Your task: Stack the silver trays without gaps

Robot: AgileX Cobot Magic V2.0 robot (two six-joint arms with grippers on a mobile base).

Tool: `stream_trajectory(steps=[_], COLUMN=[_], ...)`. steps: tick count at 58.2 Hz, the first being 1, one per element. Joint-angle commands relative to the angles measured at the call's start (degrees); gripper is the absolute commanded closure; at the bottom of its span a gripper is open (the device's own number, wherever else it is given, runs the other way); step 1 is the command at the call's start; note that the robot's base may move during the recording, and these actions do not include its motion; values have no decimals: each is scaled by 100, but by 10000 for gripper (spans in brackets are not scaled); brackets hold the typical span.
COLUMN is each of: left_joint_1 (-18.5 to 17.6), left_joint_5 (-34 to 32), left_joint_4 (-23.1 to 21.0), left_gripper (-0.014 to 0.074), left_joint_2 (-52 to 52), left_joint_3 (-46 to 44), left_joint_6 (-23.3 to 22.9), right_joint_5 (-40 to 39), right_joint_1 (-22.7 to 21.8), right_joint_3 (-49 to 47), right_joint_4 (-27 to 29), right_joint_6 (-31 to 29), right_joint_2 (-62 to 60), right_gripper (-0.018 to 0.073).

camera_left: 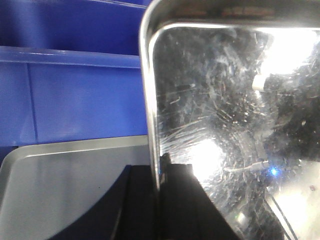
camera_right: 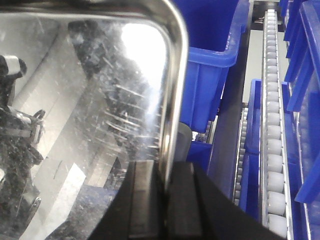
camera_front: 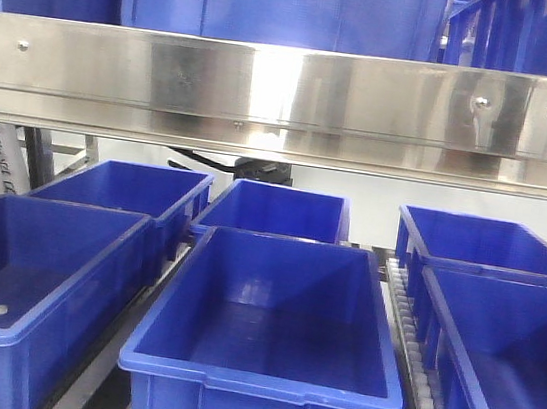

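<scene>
A scratched, mirror-like silver tray fills the left wrist view (camera_left: 230, 115) and the right wrist view (camera_right: 85, 110). My left gripper (camera_left: 159, 172) is shut on its left rim, one black finger on each side. My right gripper (camera_right: 165, 167) is shut on its right rim in the same way. A second, dull grey tray (camera_left: 60, 185) lies below and to the left of the held one in the left wrist view. Neither tray nor gripper shows in the front view.
Several empty blue bins (camera_front: 269, 315) stand in rows under a steel shelf rail (camera_front: 287, 100). A blue bin wall (camera_left: 70, 95) stands behind the trays. White roller tracks (camera_right: 274, 130) run between blue bins (camera_right: 210, 60) to the right.
</scene>
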Motion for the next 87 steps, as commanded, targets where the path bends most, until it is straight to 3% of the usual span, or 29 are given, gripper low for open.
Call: stream_trajectory(steps=[1, 32, 35, 42, 48, 61, 77, 87], left_joint_1=[-54, -54, -54, -54, -27, 165, 299, 299], left_joint_5=[-272, -416, -360, -23, 285, 420, 390, 292], left_joint_4=[-43, 18, 191, 1135, 1483, 1477, 1542, 1661], left_gripper=[617, 617, 617, 617, 617, 617, 614, 514], left_joint_2=[-64, -54, -28, 125, 301, 791, 1269, 1305], left_joint_3=[-35, -35, -35, -35, -35, -35, -35, -35], left_joint_6=[39, 39, 39, 39, 39, 39, 39, 39], right_joint_5=[-266, -721, -752, -711, -517, -91, -110, -355], right_joint_1=[36, 36, 36, 47, 69, 140, 164, 164], right_joint_3=[-52, -52, -52, -52, -52, -52, -52, -52], right_joint_4=[35, 152, 315, 565, 565, 565, 534, 491], right_joint_6=[-63, -63, -63, -63, -63, -63, -63, -109], right_joint_2=[-52, -52, -12, 178, 411, 1005, 1644, 1695], right_gripper=[640, 640, 640, 640, 640, 640, 636, 594])
